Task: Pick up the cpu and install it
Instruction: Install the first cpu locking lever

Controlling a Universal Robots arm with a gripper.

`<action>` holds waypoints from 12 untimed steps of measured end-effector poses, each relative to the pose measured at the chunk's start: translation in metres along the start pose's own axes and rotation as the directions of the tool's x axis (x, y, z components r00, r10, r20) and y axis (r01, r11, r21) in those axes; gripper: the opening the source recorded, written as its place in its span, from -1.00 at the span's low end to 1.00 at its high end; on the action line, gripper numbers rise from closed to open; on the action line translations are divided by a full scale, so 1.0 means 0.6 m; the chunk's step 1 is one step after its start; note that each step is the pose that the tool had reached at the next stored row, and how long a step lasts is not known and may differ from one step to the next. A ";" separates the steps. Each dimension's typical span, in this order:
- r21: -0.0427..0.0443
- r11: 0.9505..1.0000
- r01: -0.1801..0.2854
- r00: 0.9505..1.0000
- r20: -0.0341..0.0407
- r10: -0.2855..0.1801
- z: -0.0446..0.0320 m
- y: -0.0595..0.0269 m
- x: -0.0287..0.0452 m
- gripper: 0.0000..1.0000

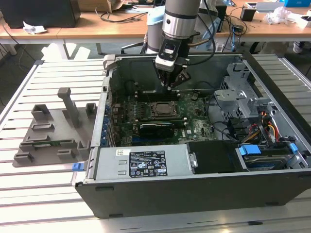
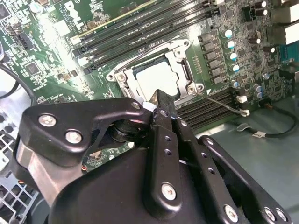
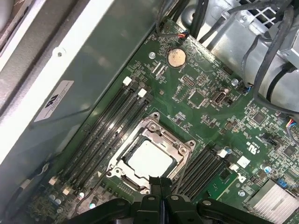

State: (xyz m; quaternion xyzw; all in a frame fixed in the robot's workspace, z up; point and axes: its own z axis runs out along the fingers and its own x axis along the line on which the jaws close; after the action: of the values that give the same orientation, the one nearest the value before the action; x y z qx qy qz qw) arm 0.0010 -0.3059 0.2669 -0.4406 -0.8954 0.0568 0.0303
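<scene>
The cpu lies flat inside the motherboard socket, its silver-grey top plate facing up. Both wrist views show it seated within the metal socket frame: cpu and cpu. My gripper hangs a short way above the socket, toward the back wall of the case. Its fingertips are pressed together, and nothing shows between them. In the first wrist view the gripper sits just off the socket frame's edge, apart from the chip.
The open computer case stands on a slatted table, with memory slots beside the socket. Drive cages and cables fill the exterior view's right. A grey holder tray rests outside the case at the exterior view's left.
</scene>
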 end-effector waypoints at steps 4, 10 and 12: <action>0.000 0.999 0.032 0.999 0.004 -0.032 0.000 0.000 0.000 -0.79; 0.001 0.997 0.076 0.997 0.010 -0.076 0.000 0.000 0.000 -0.79; 0.001 0.995 0.100 0.995 0.013 -0.100 0.000 0.000 0.000 -0.79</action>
State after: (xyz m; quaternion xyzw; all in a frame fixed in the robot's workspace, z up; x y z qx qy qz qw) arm 0.0010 -0.3059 0.2669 -0.3948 -0.9165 0.0583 0.0274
